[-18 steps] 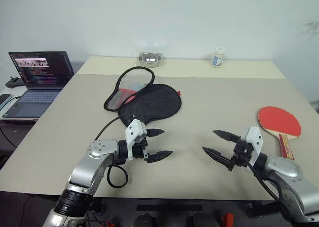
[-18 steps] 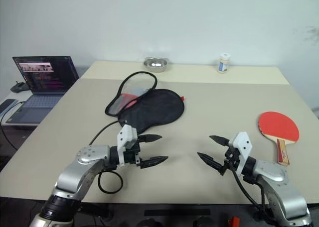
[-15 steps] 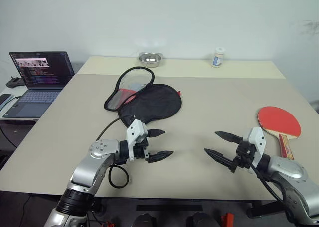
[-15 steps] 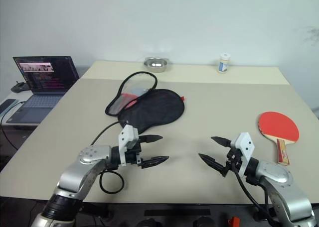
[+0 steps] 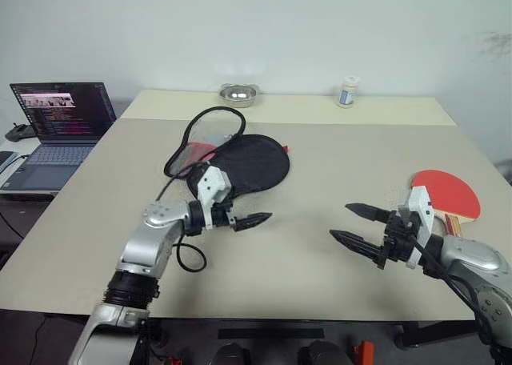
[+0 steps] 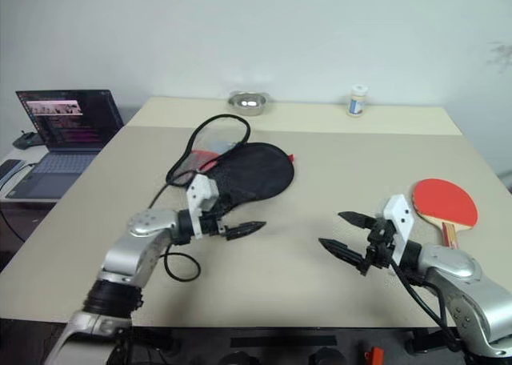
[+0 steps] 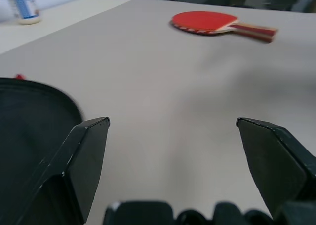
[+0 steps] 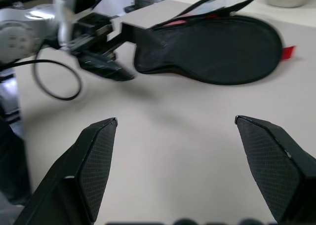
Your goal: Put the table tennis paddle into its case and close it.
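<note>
On the near part of the desk (image 5: 320,165), two robot arms reach out over the bare top. The left gripper (image 5: 244,214) is near the middle, with its jaws spread wide and nothing between them. It sits just beside the near edge of the case (image 5: 240,163), and from the head views I cannot tell if it touches the case. The right gripper (image 5: 362,225) is on the right side, with its jaws spread wide too, and it holds nothing. It points toward the left gripper across a bare stretch of desk.

A bit farther back on the right lies the table tennis paddle (image 5: 448,194). It is flat on the desk with its round red face up, and its wooden handle (image 6: 447,234) points toward the near edge. It is close behind the right arm, and well apart from the case.

The case is left of the middle. Its black side faces up and it lies flat. Its far end is open, with a black loop of zipper edge (image 5: 214,123) standing up and some red showing inside. A small red tab (image 8: 288,52) sticks out on the case's right side.

At the far edge are a small metal bowl (image 5: 239,94) and a little white bottle (image 5: 347,91). Off to the left, an open laptop (image 5: 54,127) sits on a lower side table.
</note>
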Action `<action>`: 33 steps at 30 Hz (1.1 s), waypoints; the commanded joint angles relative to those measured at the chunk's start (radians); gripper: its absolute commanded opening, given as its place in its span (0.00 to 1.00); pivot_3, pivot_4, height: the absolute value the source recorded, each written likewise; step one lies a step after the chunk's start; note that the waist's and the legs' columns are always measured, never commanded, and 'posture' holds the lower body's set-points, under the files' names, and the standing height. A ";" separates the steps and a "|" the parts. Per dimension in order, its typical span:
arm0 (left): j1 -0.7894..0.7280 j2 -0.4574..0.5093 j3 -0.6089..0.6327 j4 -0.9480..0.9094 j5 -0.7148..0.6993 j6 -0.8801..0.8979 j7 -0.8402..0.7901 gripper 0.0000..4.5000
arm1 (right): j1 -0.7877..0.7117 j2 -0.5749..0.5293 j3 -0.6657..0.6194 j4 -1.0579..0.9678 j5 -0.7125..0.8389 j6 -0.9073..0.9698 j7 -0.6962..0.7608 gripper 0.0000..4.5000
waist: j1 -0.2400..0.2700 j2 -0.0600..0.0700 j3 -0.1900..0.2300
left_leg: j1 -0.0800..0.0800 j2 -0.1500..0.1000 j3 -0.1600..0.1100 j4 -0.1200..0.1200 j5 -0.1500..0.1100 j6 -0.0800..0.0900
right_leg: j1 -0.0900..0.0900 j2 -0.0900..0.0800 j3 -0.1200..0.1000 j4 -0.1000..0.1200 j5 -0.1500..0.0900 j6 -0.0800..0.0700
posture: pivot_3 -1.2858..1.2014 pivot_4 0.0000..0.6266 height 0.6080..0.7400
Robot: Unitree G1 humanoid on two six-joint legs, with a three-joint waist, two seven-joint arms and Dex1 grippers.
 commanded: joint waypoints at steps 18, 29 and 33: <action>-0.309 0.017 -0.030 0.699 0.204 -0.180 -0.118 1.00 | -0.085 -0.029 -0.005 -0.129 0.107 0.069 -0.070 0.93 | 0.001 -0.005 0.003 | -0.002 -0.001 -0.001 0.000 0.000 0.000 | 0.000 0.000 -0.002 -0.001 0.000 0.000 | 0.52 0.24 1.00; -0.362 0.019 -0.009 0.830 0.267 -0.285 -0.060 0.79 | -0.054 -0.030 -0.029 -0.101 0.087 0.017 -0.067 0.94 | 0.002 -0.006 0.003 | -0.002 -0.001 -0.001 0.000 0.000 0.000 | -0.001 0.000 -0.002 -0.001 0.000 0.000 | 0.52 0.24 1.00; -0.375 0.011 -0.003 0.853 0.272 -0.305 -0.052 0.45 | -0.054 -0.029 -0.042 -0.094 0.091 0.009 -0.073 0.94 | 0.002 -0.006 0.003 | -0.002 0.000 -0.001 0.000 0.000 0.000 | -0.001 0.000 -0.002 -0.001 0.000 0.000 | 0.52 0.24 1.00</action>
